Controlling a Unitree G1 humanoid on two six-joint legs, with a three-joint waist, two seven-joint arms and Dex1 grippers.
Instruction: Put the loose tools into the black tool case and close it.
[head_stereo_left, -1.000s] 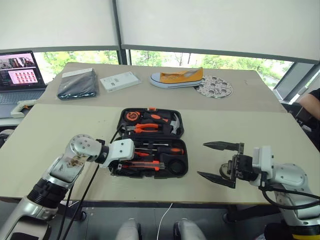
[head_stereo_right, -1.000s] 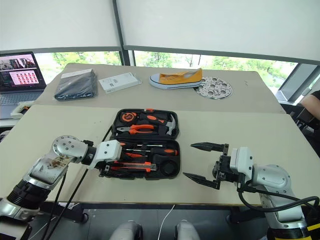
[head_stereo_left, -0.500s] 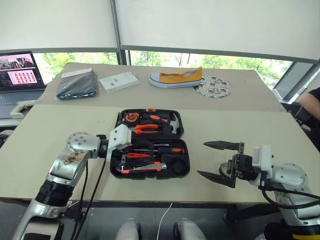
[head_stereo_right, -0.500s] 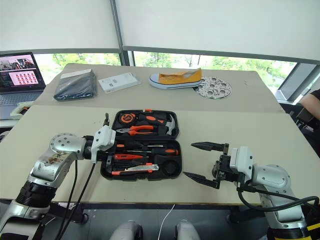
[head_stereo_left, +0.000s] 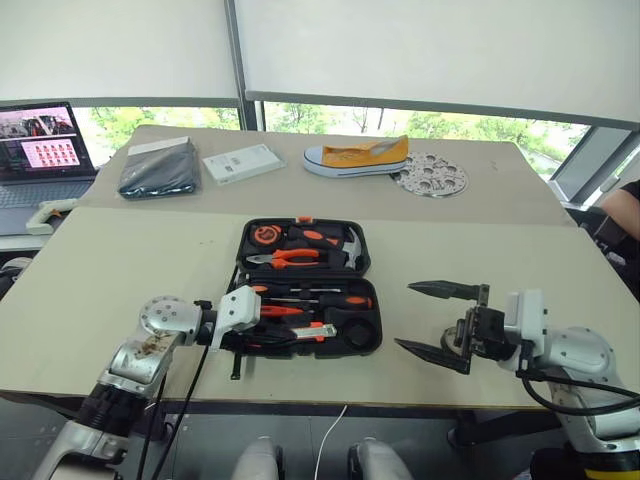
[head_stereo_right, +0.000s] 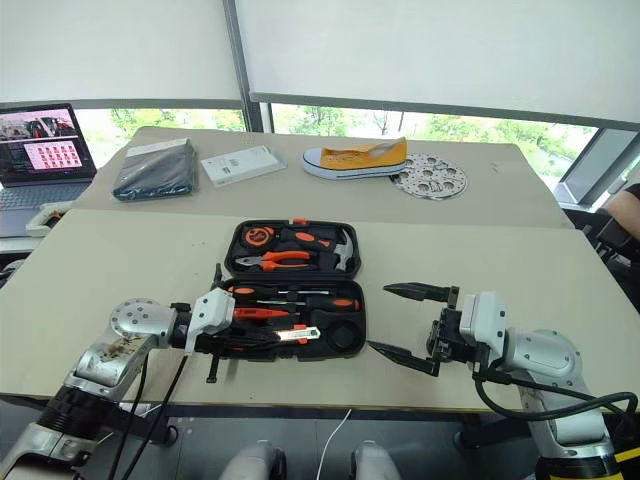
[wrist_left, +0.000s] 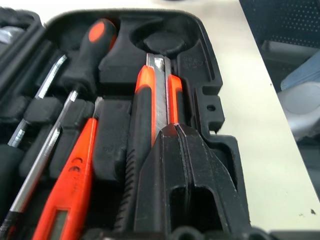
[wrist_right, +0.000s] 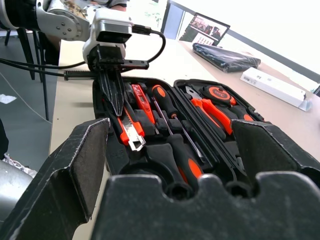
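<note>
The black tool case (head_stereo_left: 305, 290) lies open on the desk (head_stereo_left: 120, 270). The utility knife (wrist_left: 152, 115) is pressed into its slot by the left gripper (wrist_right: 114, 92), jaws closed and empty. The right gripper (head_stereo_left: 440, 322) is held wide open beside, empty. The closing is left.

No legible text on anything.

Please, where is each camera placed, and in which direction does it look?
Head views: from the head, down over the table; left gripper shut at the black tool case, right gripper open.
Left wrist view: along shut fingers onto the utility knife.
Right wrist view: between open fingers across the case.
All views share the case.
</note>
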